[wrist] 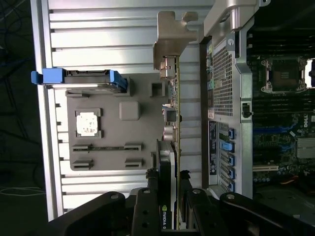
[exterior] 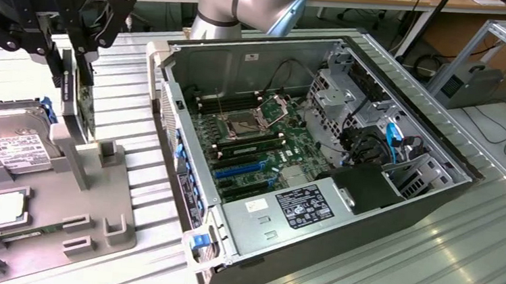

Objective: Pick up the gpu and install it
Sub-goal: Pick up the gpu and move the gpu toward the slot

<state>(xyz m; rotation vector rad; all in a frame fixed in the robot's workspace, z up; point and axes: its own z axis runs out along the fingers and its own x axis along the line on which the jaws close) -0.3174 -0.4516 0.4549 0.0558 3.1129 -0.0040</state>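
Note:
The gpu [exterior: 79, 111] is a thin black card standing upright on edge over the grey fixture [exterior: 50, 194] at the exterior view's left. In the wrist view I see the gpu [wrist: 171, 128] edge-on, with its silver end bracket [wrist: 170, 44] at the far end. My gripper [exterior: 74, 60] comes down from above and is shut on the card's upper edge. The black fingers [wrist: 152, 183] sit on both faces of the card. Whether the card's lower edge still rests in the fixture's slotted posts, I cannot tell.
An open computer case [exterior: 196, 63] lies on its side at the exterior view's right, motherboard [exterior: 253, 142] and blue slots [exterior: 237, 171] exposed. The fixture also carries a silver hard drive [exterior: 14, 140], a square chip [exterior: 4, 207] and a narrow memory stick [exterior: 20, 235]. A ribbed metal table [exterior: 388, 261] lies beneath.

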